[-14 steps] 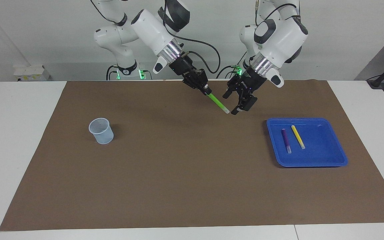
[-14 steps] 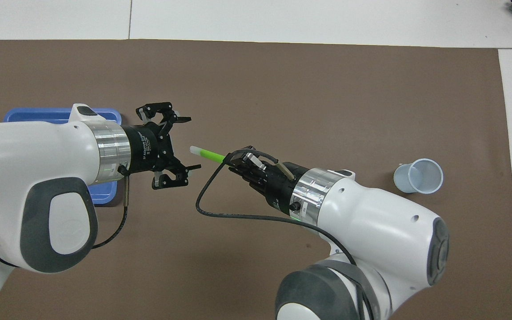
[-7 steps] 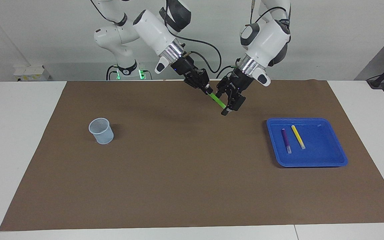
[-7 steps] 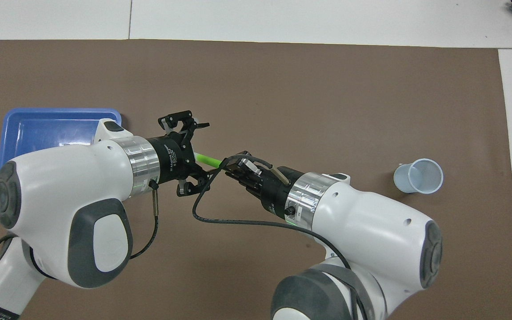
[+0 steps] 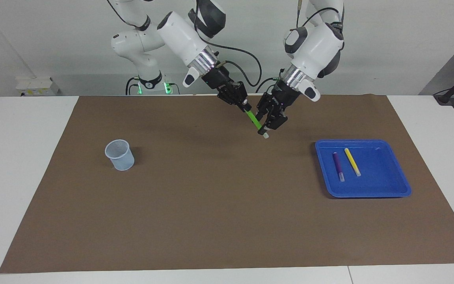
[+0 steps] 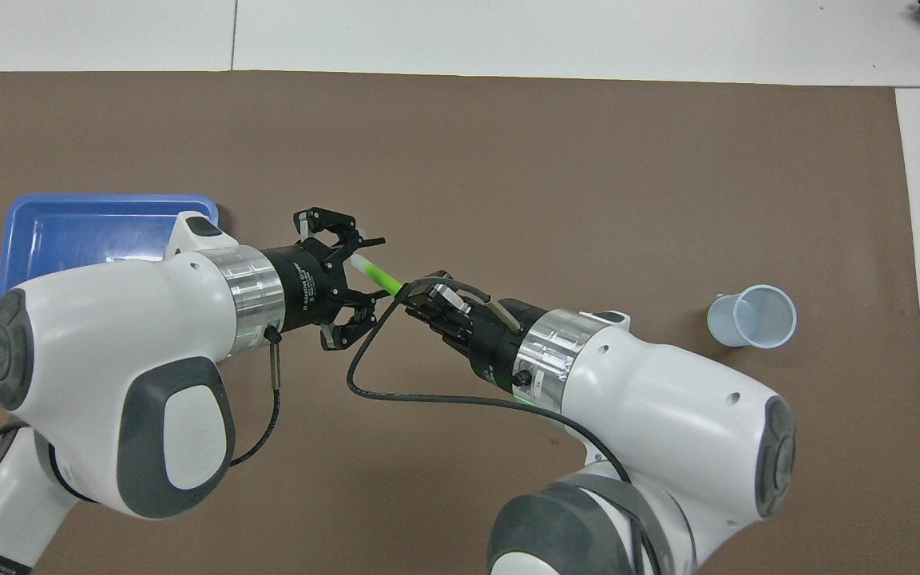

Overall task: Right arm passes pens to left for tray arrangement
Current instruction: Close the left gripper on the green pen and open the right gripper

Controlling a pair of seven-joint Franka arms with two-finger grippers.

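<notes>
My right gripper (image 5: 244, 104) (image 6: 420, 291) is shut on the upper end of the green pen (image 5: 253, 117) (image 6: 380, 275) and holds it slanting down over the brown mat, between the two arms. My left gripper (image 5: 265, 127) (image 6: 384, 267) straddles the pen's lower part, its fingers still wide apart on both sides and starting to close. The pen's whitish cap pokes out below it. The purple pen (image 5: 338, 165) and yellow pen (image 5: 352, 161) lie side by side in the blue tray (image 5: 384, 193) (image 6: 69, 204). In the overhead view the left arm hides them.
A small translucent pale-blue cup (image 5: 120, 154) (image 6: 751, 317) stands upright on the mat toward the right arm's end of the table. The brown mat (image 5: 219, 205) covers most of the white table. The right arm's black cable loops low beside the grippers.
The left gripper swung in from beside the pen's tip and now straddles the pen, its fingers narrowing. The right gripper kept its hold and shifted slightly sideways.
</notes>
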